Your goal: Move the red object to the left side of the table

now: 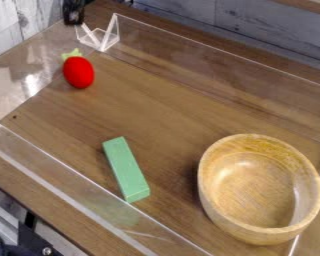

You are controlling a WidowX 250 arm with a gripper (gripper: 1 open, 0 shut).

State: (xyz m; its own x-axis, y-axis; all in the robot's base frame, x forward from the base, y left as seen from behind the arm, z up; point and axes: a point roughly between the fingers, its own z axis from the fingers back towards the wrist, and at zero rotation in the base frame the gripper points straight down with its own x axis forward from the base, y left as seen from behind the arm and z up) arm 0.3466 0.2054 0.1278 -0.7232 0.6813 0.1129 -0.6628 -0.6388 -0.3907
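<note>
red strawberry-like toy with a green leafy end sits upper left on the brown wood-grain table, near the clear wall. can't tell if the dark gripper is spread or pressed together. a sloppy nudge could roll the rounded toy. leafy end points up-frame, slightly left, long axis likewise.

The small bright red, rounded, strawberry-like toy lies toward the far left of the picture, its little green leafy end pointing to the far side. It rests on the brown wood-grain tabletop, a flat surface edged by low clear acrylic walls.
</note>
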